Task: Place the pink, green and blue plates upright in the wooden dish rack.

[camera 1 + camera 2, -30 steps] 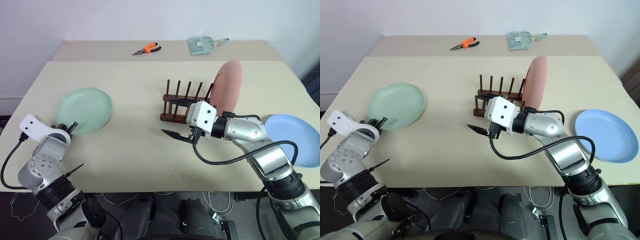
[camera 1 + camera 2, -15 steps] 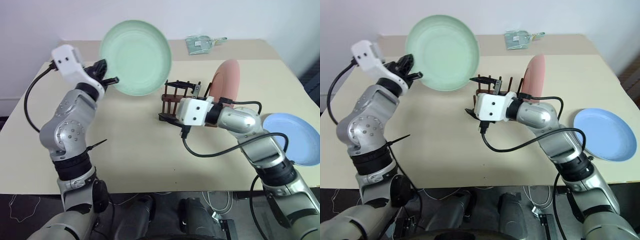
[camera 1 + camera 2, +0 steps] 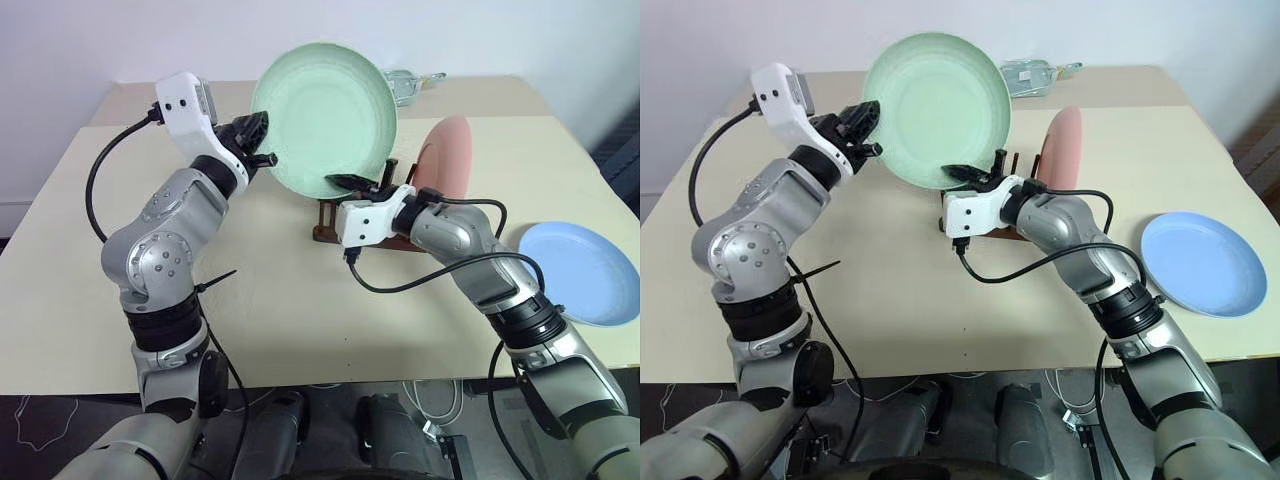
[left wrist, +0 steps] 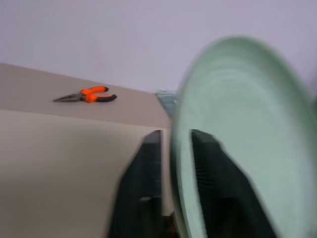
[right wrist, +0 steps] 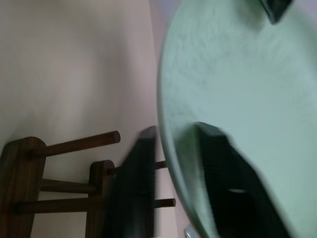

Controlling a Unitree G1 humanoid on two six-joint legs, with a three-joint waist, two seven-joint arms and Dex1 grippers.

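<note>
Setting: plain test room or lab, not a lived-in kitchen. Evidence: bare white wall (image 3: 60, 40); two beige tables (image 3: 270, 290) pushed together, their tops almost unfurnished; loose cables (image 3: 440, 400) on the floor under the front edge; orange-handled pliers (image 4: 86, 95) lying on the far table; a clear packet (image 3: 1030, 75) near them; staged crockery and a wooden dish rack (image 5: 29, 183).

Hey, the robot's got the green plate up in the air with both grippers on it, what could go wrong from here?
1. The green plate is pinched only at its rim by the left gripper and right gripper; if one lets go badly, it may slip and drop.
2. It hangs just above the rack, so it could knock the pegs on its way down.
3. The pink plate stands upright in the rack close by; a bump could tip it.
</note>
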